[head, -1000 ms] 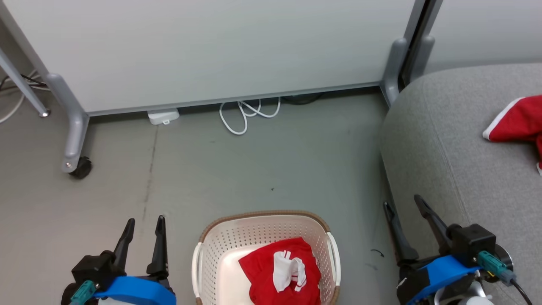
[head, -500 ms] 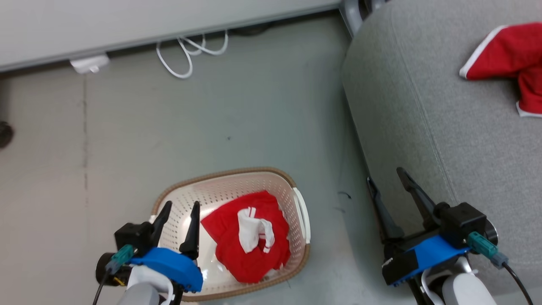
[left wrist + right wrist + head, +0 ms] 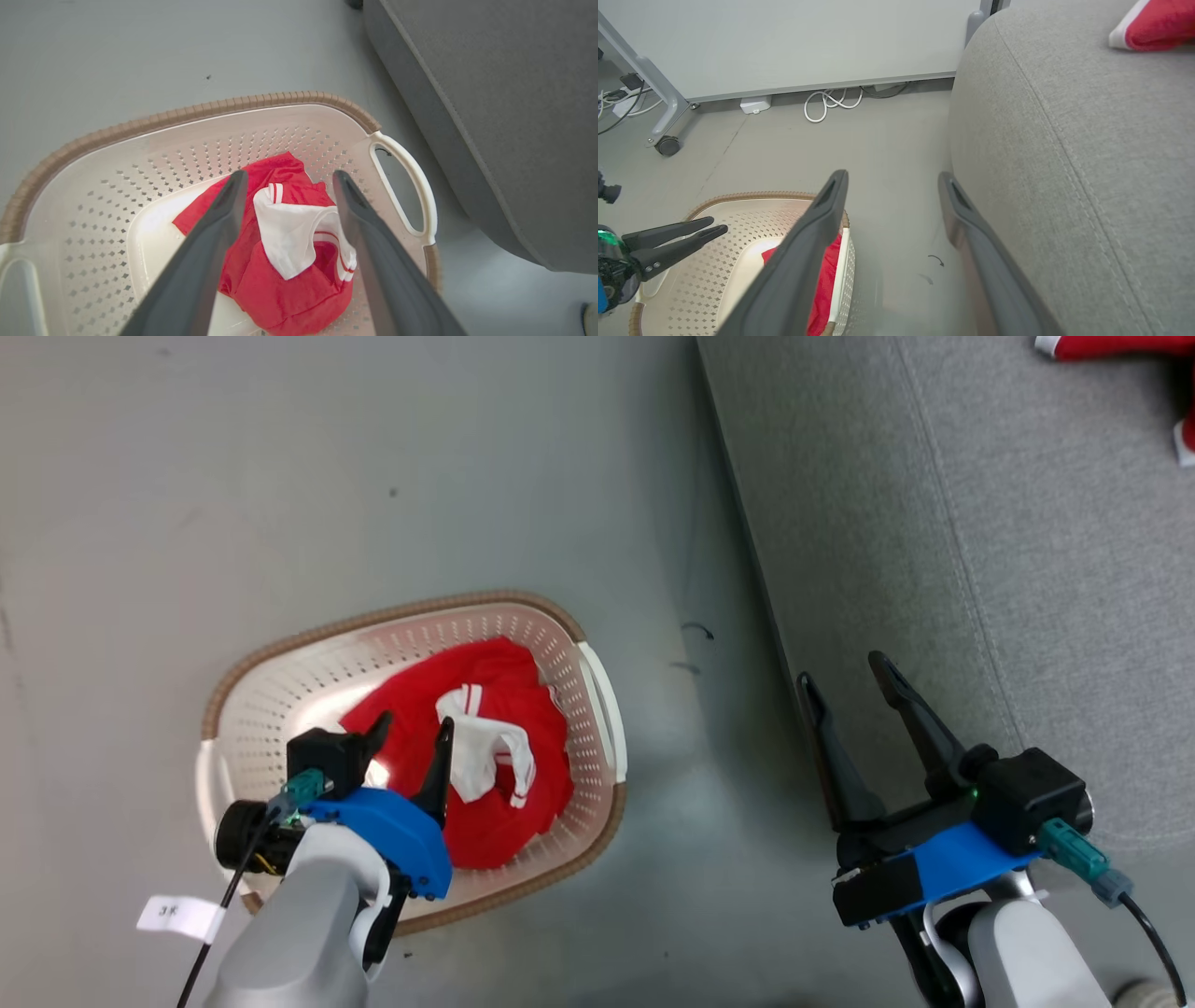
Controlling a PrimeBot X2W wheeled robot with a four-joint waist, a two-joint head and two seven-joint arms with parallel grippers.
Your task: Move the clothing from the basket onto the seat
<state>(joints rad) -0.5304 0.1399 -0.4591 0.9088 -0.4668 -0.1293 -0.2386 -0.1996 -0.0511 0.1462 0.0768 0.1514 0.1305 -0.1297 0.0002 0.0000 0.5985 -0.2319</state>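
The cream basket (image 3: 392, 611) with a brown rim stands on the floor, holding a bright-red garment (image 3: 495, 803) with a white, red-striped part on top. My left gripper (image 3: 414, 721) hangs open over the basket, its fingers either side of the white part (image 3: 289, 233) and above it. Over the floor beside the grey seat (image 3: 980, 569), my right gripper (image 3: 840, 669) is open and empty. A second red garment with white trim (image 3: 1157, 23) lies on the seat, far from both grippers. The right wrist view shows the left gripper (image 3: 717, 223) above the basket (image 3: 752, 193).
A white partition panel (image 3: 784, 42) on grey legs stands beyond the basket, with a caster (image 3: 668, 145), a white cable loop (image 3: 826, 100) and a small white box (image 3: 755, 104) at its foot. Bare grey floor (image 3: 373, 448) surrounds the basket.
The head camera has tilted down and the picture has shifted. My left gripper has moved from beside the basket to over the red garment inside it. Both grippers stay open.
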